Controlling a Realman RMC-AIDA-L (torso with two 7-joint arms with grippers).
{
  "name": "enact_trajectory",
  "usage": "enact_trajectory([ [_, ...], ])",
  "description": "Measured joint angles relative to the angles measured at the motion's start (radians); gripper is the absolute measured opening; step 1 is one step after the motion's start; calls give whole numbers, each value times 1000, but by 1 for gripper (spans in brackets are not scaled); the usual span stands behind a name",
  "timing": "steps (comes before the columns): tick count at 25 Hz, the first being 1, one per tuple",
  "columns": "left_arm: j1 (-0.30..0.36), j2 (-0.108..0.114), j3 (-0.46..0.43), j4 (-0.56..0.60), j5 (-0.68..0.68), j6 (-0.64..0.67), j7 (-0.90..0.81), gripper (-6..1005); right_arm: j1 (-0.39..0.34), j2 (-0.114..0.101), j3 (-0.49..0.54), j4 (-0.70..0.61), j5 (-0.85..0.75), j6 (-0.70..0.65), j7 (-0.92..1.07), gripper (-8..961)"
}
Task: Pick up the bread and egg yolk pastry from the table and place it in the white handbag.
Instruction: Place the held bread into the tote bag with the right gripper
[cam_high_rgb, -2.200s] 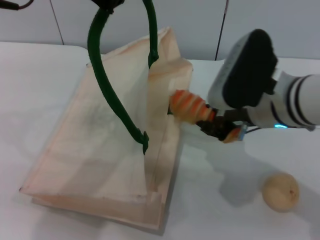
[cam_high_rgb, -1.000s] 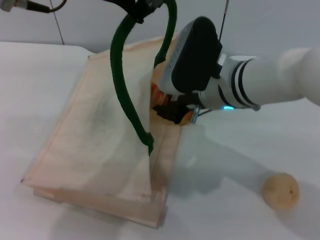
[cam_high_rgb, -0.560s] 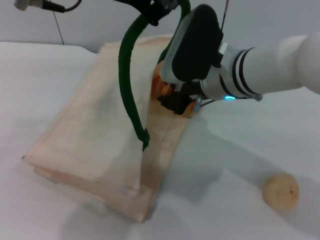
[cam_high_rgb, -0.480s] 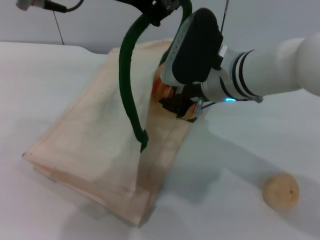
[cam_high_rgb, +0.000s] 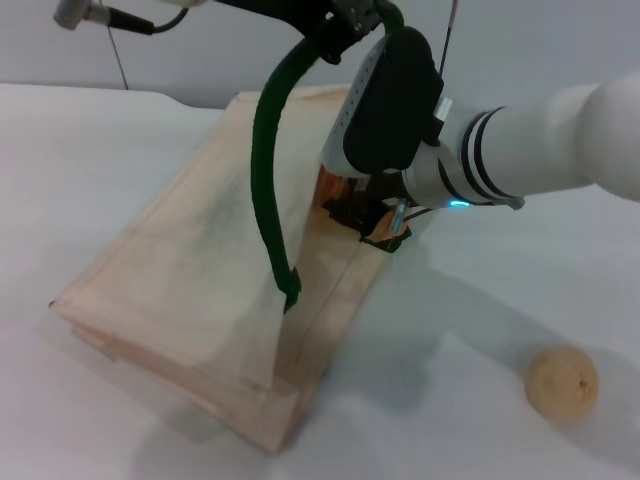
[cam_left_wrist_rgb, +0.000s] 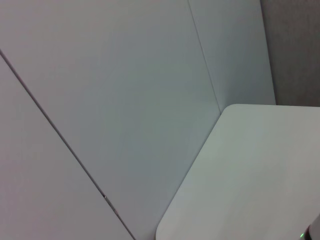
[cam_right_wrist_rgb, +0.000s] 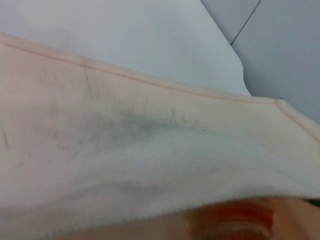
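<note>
Since earlier, bag (cam_high_rgb: 190, 290) tilts more and bread (cam_high_rgb: 328, 186) is deeper in its mouth. Near: pastry (cam_high_rgb: 562, 382) on table, light, crumbly; grip sides gently. R gripper (cam_high_rgb: 365, 215) clamps bread. Far: L gripper (cam_high_rgb: 335, 18) pinches handle (cam_high_rgb: 268, 170).

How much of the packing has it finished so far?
Nothing is fully packed yet. The right end effector is pushing the bread into the white handbag, whose handle the left end effector lifts. The egg yolk pastry waits on the table.
</note>
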Motion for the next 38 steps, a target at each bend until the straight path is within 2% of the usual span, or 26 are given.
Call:
enact_trajectory([
  [7, -1, 0, 0, 0, 0, -1, -1, 106, 1, 0, -8, -1, 0, 9, 0, 324],
  [18, -2, 0, 0, 0, 0, 0, -2, 107, 4, 0, -7, -2, 0, 41, 11, 467],
  [24, -12, 0, 0, 0, -1, 0, -2, 107, 8, 0, -4, 12, -6, 46, 12, 721],
  [29, -12, 0, 0, 1, -2, 0, -2, 107, 18, 0, -3, 41, -8, 53, 21, 894],
  [34, -8, 0, 0, 2, 13, 1, -3, 107, 39, -2, -2, 88, -11, 49, 42, 891],
  [38, 10, 0, 0, 2, 42, 9, -3, 107, 26, -5, 11, 85, -12, 47, 43, 891],
])
